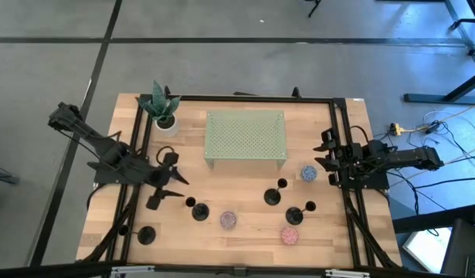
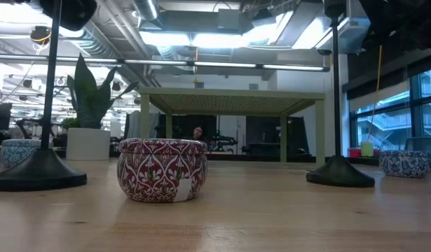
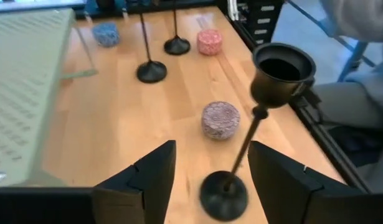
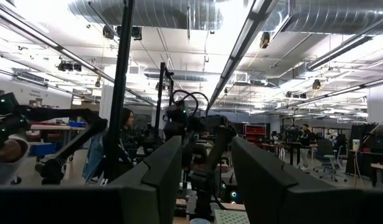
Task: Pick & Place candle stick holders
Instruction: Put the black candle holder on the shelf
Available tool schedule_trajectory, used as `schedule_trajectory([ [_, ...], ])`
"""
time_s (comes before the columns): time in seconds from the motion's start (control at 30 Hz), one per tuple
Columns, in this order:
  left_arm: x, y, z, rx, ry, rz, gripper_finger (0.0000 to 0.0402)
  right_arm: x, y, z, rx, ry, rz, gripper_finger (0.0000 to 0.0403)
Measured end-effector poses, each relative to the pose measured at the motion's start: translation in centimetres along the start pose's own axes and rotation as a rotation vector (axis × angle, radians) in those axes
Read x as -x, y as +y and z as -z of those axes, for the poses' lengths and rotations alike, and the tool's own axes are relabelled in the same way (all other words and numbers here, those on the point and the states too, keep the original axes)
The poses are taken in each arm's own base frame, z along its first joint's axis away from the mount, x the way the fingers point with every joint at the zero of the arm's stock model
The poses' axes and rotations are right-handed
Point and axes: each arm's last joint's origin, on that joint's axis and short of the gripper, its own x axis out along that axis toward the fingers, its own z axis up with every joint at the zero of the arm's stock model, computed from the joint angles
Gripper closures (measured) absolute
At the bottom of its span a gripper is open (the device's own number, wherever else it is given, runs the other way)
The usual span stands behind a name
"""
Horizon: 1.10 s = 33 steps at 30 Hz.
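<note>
The left gripper (image 3: 211, 177) has its jaws partly open, and they hold nothing; a black candle stick holder (image 3: 253, 130) stands between the two fingers (image 3: 147, 180), with its round base on the bench (image 3: 116, 118) and its stem leaning a little, and the pictures do not show any contact with the fingers. In the high view this left gripper (image 1: 174, 187) is over the left front part of the bench, just beside that holder (image 1: 197, 209). A speckled pink puck (image 3: 220, 119) lies near the holder, a little further along the bench. A second candle stick holder (image 1: 147, 234) stands near the front left corner. Two more candle stick holders stand right of the centre, one (image 1: 275, 193) nearer the middle and the other (image 1: 297, 214) closer to the right side. A pink puck (image 1: 290, 235) lies in front of these two, and a blue puck (image 1: 309, 174) lies near the right edge. A pale green perforated stand (image 1: 245, 137) is at the back centre, and a small potted plant (image 1: 163, 108) is at the back left corner. The right gripper (image 4: 207, 180) waits at the right edge of the bench, raised and pointing level into the room; its jaws are open and empty.
</note>
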Motion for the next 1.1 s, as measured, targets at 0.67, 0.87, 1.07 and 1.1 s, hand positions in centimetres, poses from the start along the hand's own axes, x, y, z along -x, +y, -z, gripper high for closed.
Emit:
schedule_trajectory([
  [0.67, -4.2, -1.2, 0.0, 0.017, 0.041, 0.015, 0.0175, 0.0, 0.0, 0.0, -0.002, 0.000, 0.000, 0.0258],
  [0.87, -4.6, -1.6, -0.3, 0.024, 0.015, 0.082, 0.0175, 0.0, 0.0, 0.0, 0.000, 0.000, 0.000, 0.0258],
  [1.07, -4.7, -1.6, -0.3, 0.013, 0.015, 0.085, 0.0177, 0.0, 0.0, 0.0, 0.000, 0.000, 0.000, 0.0258],
  [1.1, -4.7, -1.6, -0.3, 0.013, 0.015, 0.085, 0.0180, 0.0, 0.0, 0.0, 0.000, 0.000, 0.000, 0.0258],
])
